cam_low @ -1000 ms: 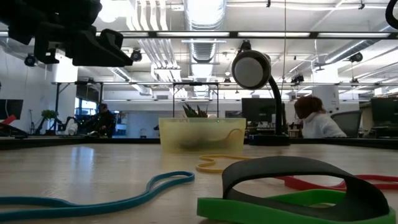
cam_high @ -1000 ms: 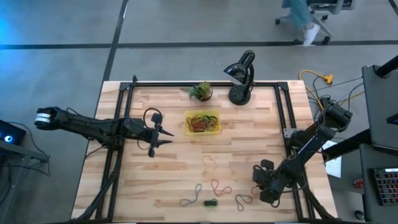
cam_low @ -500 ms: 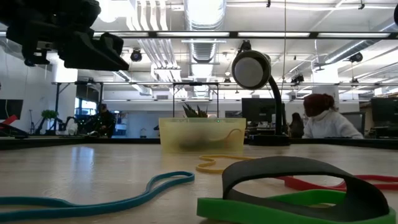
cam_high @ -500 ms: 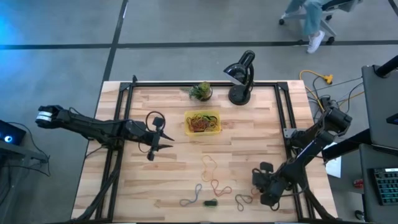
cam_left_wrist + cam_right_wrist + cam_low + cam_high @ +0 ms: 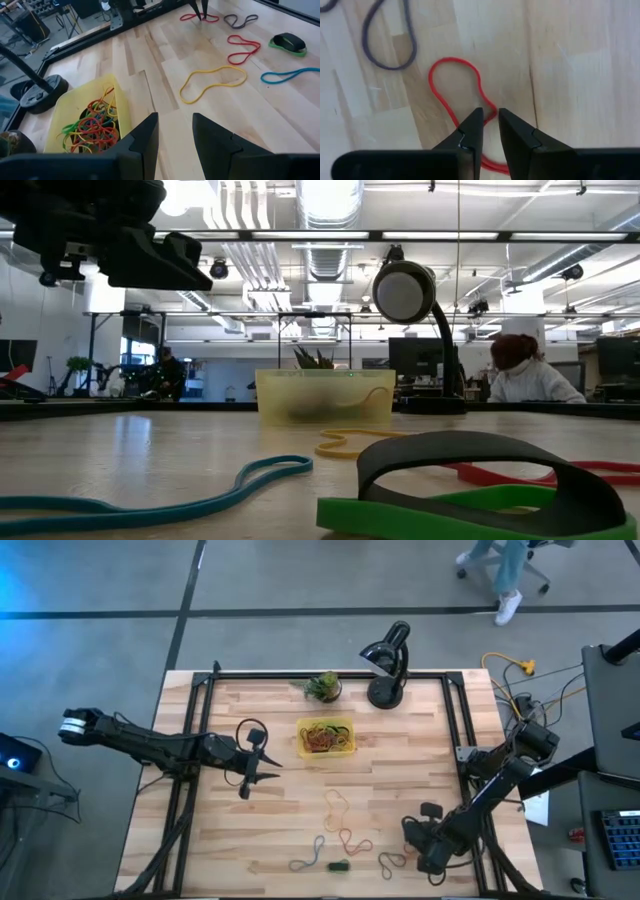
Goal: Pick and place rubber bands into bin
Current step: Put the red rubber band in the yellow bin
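Observation:
The yellow bin sits mid-table with a tangle of red, yellow and green rubber bands inside. Loose bands lie on the near half: a yellow one, a red one, a teal one, and a green one under a dark ring. My left gripper hovers open above the table, left of the bin, holding nothing. My right gripper points down near the near right corner. Its narrowly open fingers stand on either side of a strand of a small red band, beside a grey band.
A black desk lamp and a small potted plant stand at the far edge behind the bin. A black frame rail runs along the table's sides. People sit in the room beyond the table.
My left gripper has drifted slightly toward the near edge, away from the bin's side. My right arm has shifted a little toward the near edge over the red band. The bands on the table have not moved.

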Motion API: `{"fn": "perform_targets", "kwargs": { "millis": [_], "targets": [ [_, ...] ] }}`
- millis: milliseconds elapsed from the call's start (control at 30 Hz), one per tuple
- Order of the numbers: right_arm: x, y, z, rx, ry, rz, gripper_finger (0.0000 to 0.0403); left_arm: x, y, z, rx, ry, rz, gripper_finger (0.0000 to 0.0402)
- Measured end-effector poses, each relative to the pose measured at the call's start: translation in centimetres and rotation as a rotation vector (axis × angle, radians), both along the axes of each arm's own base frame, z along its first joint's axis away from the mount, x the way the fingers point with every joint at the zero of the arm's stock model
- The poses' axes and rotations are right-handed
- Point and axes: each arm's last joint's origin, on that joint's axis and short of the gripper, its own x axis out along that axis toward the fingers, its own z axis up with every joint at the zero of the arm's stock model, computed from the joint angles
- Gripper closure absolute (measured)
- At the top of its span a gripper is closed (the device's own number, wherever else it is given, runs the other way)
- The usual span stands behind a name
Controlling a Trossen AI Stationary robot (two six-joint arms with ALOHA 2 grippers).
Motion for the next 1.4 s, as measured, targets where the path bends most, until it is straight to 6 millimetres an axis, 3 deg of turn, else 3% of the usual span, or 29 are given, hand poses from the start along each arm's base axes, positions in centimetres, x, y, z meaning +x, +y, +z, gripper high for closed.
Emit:
{"fn": "perform_targets", "kwargs": {
  "millis": [267,533,967,1400],
  "targets": [
    [0.2,0.3,-1.2,-0.023,0.075,-0.021,0.0356,0.0,0.0,0.1,-0.001,-0.007,0.0,0.0297],
    [0.7,0.6,-0.6,-0.063,0.066,-0.047,0.0391,0.0,0.0,0.1,-0.002,-0.008,0.0,0.0297],
    [2.1,0.6,1.8,-0.356,-0.224,-0.034,0.0395,0.0,0.0,0.2,-0.007,-0.026,0.001,0.0297],
    [4.4,-0.4,4.8,-0.79,-0.597,0.043,0.0395,0.0,0.0,0.0,-0.006,-0.02,0.001,0.0297]
  ]
}}
